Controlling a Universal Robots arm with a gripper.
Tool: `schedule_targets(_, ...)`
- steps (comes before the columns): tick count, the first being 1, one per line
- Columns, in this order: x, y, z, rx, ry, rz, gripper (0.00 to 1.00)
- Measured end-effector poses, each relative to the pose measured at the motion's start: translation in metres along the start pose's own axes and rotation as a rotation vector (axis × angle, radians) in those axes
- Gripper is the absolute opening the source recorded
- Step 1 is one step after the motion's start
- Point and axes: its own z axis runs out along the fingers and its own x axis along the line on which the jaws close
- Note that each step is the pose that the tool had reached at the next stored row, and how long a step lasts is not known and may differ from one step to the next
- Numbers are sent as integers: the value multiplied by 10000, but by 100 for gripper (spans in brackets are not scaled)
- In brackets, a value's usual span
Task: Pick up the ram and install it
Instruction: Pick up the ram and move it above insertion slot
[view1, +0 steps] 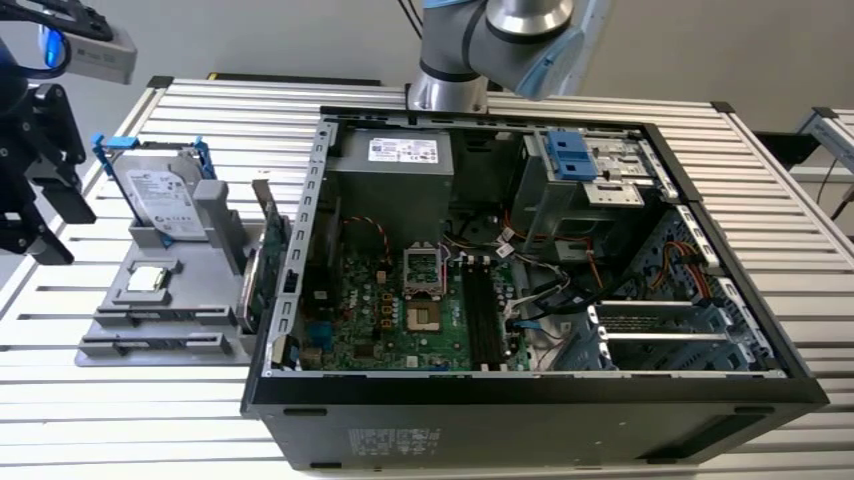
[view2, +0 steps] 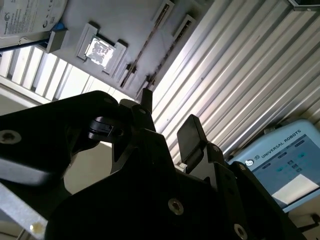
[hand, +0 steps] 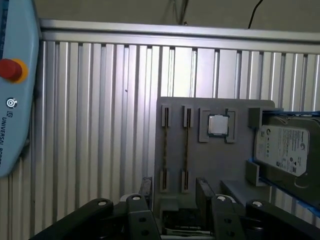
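Note:
The ram (hand: 186, 147) shows as a thin brownish strip, edge-on, standing in a slot pair of the grey holder (hand: 220, 155); it is also the thin line (view2: 150, 47) in the second wrist view. My gripper (hand: 174, 190) hangs open above the holder, its two black fingers (hand: 202, 189) apart with nothing between them. In the second wrist view the gripper (view2: 167, 117) looks the same. At the exterior view's far left the gripper (view1: 54, 215) is beside the holder (view1: 174, 300), well away from the open computer case (view1: 534, 390).
On the holder sit a processor chip (hand: 218, 125) and a silver hard drive in a blue frame (view1: 160, 195). A green expansion card (view1: 271, 255) stands between holder and case. Black memory slots (view1: 481, 315) lie on the motherboard. A teach pendant (hand: 15, 90) rests on the slatted table.

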Motion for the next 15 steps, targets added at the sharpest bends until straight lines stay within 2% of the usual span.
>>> schedule_targets(3, -2, 0, 20, 35, 0, 0, 100)
schedule_targets(15, -1, -1, 65, 37, 6, 0, 100)
